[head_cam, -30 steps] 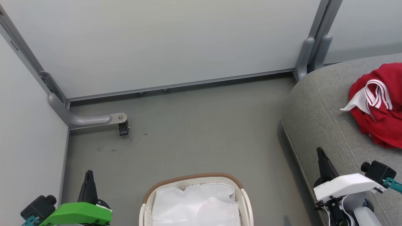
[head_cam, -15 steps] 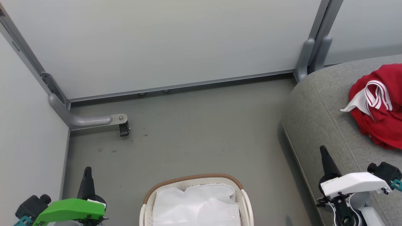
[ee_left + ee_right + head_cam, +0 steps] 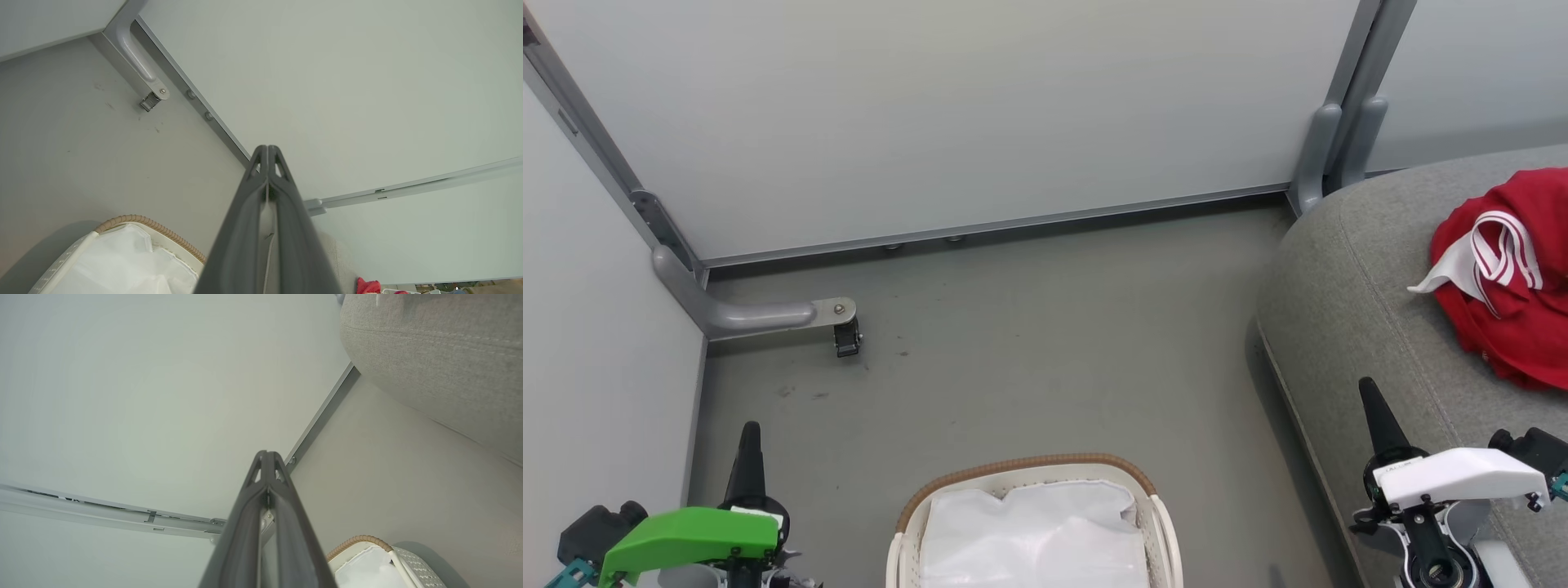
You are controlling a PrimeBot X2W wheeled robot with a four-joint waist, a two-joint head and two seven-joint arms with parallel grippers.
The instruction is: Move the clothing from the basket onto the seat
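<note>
A dull grey floor fills the middle of the head view, scuffed with a few dark specks and closed in by pale wall panels that meet it along a metal rail. At 9 o'clock a curved grey bracket ends in a small black caster foot resting on the floor. The seat bulges in from 3 o'clock, its rounded corner and stitched seam showing, and the clothing lies crumpled on top of it at the right edge, red with a white striped band folded over. The basket stands on the floor at 6 o'clock, well apart from the seat, and inside its brown woven rim is the rumpled white liner. The left hand hangs at 7 o'clock over the floor beside the basket, fingers pointing toward 12 and pressed together on nothing. The right hand sits at 4 o'clock above the seat's near edge, likewise pointing toward 12, its fingers pinched tight and empty, apart from the clothing.
</note>
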